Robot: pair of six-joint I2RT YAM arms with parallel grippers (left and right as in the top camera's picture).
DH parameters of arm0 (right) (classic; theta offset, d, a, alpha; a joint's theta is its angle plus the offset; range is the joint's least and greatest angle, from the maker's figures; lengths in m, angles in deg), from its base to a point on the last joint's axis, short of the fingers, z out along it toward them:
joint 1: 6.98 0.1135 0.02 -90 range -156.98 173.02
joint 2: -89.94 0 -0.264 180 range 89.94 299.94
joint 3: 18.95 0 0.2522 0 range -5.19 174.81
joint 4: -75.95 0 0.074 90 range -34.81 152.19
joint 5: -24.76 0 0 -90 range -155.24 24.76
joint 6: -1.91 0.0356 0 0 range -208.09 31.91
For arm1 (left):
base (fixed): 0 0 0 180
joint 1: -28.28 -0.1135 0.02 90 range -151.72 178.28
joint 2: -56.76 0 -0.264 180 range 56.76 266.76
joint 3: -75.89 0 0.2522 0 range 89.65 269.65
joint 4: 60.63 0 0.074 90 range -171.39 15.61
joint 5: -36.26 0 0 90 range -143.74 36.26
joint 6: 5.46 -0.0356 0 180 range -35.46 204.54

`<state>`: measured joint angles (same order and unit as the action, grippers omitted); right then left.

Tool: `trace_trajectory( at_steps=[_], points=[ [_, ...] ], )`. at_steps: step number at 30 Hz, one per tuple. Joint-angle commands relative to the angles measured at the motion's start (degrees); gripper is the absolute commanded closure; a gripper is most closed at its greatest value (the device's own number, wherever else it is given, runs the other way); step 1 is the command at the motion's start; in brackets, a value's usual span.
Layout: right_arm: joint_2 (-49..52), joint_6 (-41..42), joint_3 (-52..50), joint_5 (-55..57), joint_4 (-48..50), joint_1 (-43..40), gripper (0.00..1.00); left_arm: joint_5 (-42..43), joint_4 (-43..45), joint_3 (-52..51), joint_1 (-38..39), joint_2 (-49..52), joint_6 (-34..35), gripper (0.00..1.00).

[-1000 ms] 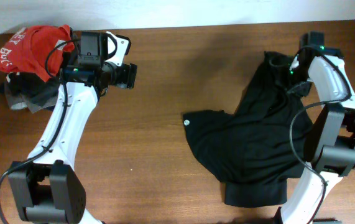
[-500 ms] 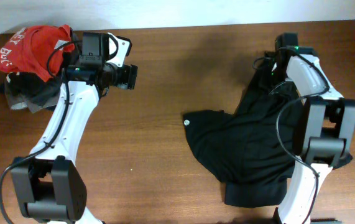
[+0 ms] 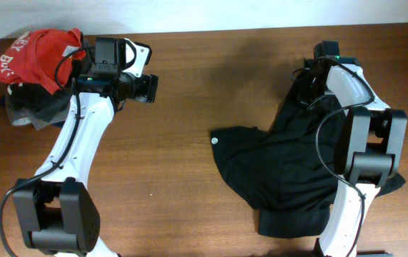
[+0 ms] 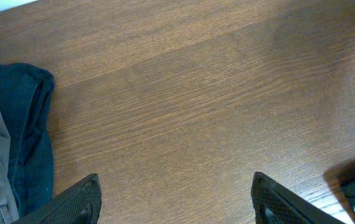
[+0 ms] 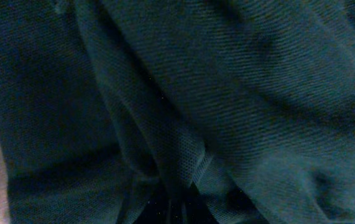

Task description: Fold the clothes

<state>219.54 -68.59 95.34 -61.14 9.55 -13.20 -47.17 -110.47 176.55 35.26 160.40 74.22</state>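
**Two tools, one crumpled shirt: grip set at the far edge**

Overhead: the large black soft-fabric shirt lies rumpled on the right half of the brown wooden tabletop, with a small round white logo at its left edge. The right tool is down in the shirt's far end. The left tool hovers well apart from it with its fingers spread, empty, beside a bunched red shirt with white lettering and a grey and navy garment pile.

Left wrist: both fingers stand wide over bare wood, with the navy cloth at the left edge.

Right wrist: dark knit fills the view and its folds run into the closed tips, so the tool appears pinched on a thin fold.

The cloth looks light, limp and prone to sagging; hems, shoulders or corners are probably the best holds.
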Motion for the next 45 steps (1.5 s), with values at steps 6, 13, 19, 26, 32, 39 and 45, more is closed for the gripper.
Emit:
trace_trajectory(
  at_steps=[6, 13, 19, 26, 32, 39, 45],
  points=[
    [-3.9, -2.8, 9.4, -13.8, -4.0, 3.3, 0.96, -0.7, -0.2, 4.1, -0.2, 0.4, -0.9, 0.23],
    [-3.7, -3.0, 11.2, -16.6, -4.1, 13.3, 0.96, -6.5, -4.2, 10.9, -0.2, 0.4, -0.9, 0.23],
    [-3.7, -2.9, 11.2, -16.6, -2.9, 24.2, 0.96, -13.0, -6.0, 13.2, -0.8, 0.4, -0.9, 0.23],
    [-3.7, -3.0, 11.2, -16.4, -4.2, 35.0, 0.96, -13.3, -6.2, 13.3, -4.8, 0.4, -0.9, 0.23],
    [-3.7, -3.1, 11.2, -17.2, -4.1, 41.2, 0.96, -13.2, -6.0, 13.4, -8.8, 0.4, -0.9, 0.23],
    [-3.7, -6.5, 11.2, -19.4, -4.7, 50.5, 0.96, -10.9, -5.1, 13.4, -11.6, 0.4, -0.9, 0.23],
    [-4.8, -7.3, 11.2, -18.2, -10.1, 54.5, 0.75, -7.8, -4.7, 13.5, -11.6, 0.4, -1.0, 0.22]
  ],
)
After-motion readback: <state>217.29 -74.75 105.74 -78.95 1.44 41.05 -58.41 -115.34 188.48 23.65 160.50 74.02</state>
